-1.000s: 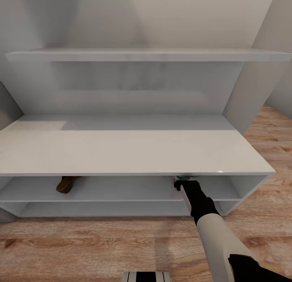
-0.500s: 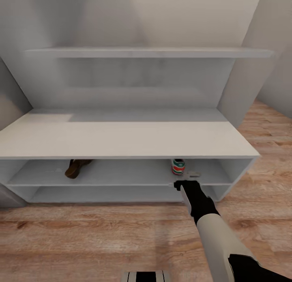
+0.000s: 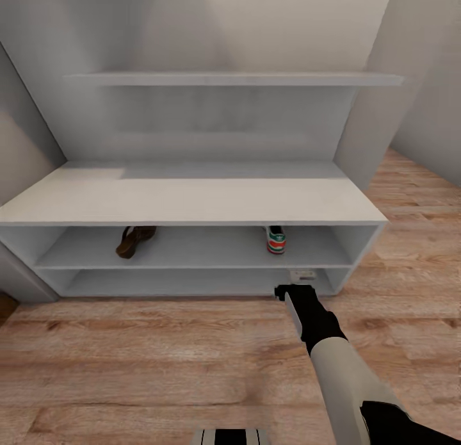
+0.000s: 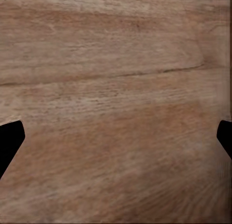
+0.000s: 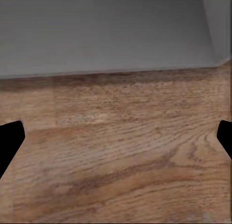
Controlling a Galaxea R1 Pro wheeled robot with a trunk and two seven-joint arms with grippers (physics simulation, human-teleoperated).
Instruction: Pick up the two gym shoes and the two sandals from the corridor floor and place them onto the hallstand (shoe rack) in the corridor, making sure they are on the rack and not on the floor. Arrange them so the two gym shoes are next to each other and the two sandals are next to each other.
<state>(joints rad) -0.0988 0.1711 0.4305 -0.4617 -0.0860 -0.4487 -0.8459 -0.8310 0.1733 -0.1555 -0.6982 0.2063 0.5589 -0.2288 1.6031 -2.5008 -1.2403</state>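
The pale hallstand [image 3: 192,202] stands ahead on the corridor floor [image 3: 160,355]. One brown sandal [image 3: 135,240] lies at the left of its upper open shelf level. At the right of that same level rests a single gym shoe [image 3: 276,239], cream with green stripes and a red heel. My right gripper [image 3: 302,277] hangs low in front of the bottom shelf, below the gym shoe and apart from it. It is open in the right wrist view [image 5: 116,141], with nothing between its fingers. Over bare planks, my left gripper [image 4: 116,141] is open and holds nothing.
A long wall shelf [image 3: 230,79] juts out above the bench top. Grey walls close in on both sides. Wood flooring runs wide in front of the rack and past its right end [image 3: 416,195]. The rack's grey front [image 5: 106,35] lies just ahead of the right fingers.
The camera has backed away, so the rack looks smaller and both shelf levels show. My right gripper has come out from the upper shelf, leaving the gym shoe there.
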